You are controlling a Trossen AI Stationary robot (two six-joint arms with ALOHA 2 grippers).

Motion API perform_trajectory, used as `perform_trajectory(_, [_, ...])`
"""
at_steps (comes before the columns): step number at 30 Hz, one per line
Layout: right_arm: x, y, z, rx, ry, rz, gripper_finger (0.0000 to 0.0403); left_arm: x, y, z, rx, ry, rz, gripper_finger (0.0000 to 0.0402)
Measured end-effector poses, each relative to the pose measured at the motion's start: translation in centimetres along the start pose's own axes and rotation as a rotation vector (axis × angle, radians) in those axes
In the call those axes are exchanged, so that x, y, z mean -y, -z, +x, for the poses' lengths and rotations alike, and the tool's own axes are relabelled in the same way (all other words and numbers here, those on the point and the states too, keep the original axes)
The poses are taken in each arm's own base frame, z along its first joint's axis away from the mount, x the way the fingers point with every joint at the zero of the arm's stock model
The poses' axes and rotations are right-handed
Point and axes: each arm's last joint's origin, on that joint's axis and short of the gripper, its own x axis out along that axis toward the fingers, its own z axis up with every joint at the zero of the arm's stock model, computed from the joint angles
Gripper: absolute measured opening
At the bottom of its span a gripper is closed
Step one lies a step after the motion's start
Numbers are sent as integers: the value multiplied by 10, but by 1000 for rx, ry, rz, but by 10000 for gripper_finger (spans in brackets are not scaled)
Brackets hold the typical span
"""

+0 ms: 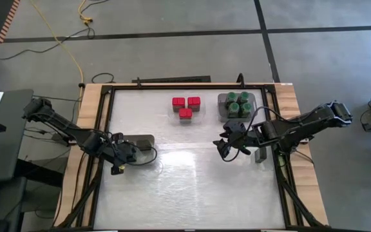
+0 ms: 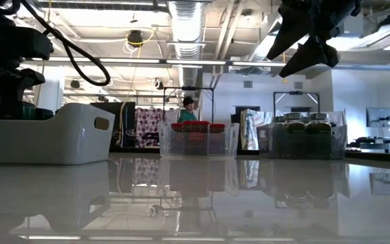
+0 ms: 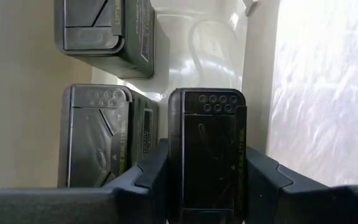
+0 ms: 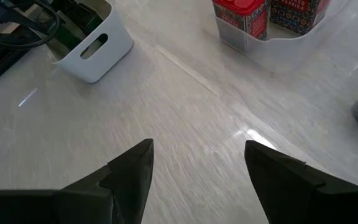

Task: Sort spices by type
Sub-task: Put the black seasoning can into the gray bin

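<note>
The left gripper (image 3: pixel 207 186) is down inside the white bin (image 1: pixel 145 140) at the tabletop's left side, its fingers on either side of a dark tin (image 3: pixel 207 149); whether they grip it or are letting go cannot be told. Two more tins (image 3: pixel 98 134) lie beside it in the bin. The right gripper (image 4: pixel 197 168) hovers over bare tabletop (image 1: pixel 185 187) near the middle, jaws apart and empty. Farther back, three red blocks (image 1: pixel 185 106) sit together in a clear tray, and the green-lidded jars (image 1: pixel 237 103) cluster in another tray to their right. Only one dark tin, by the right arm, is seen loose, so sorting looks nearly finished.
</note>
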Motion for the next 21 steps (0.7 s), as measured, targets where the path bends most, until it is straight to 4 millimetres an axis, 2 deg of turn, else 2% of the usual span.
perform_trajectory(21, [0, 0, 0, 0, 0, 0, 280, 0, 0, 0, 0, -1, 14, 141])
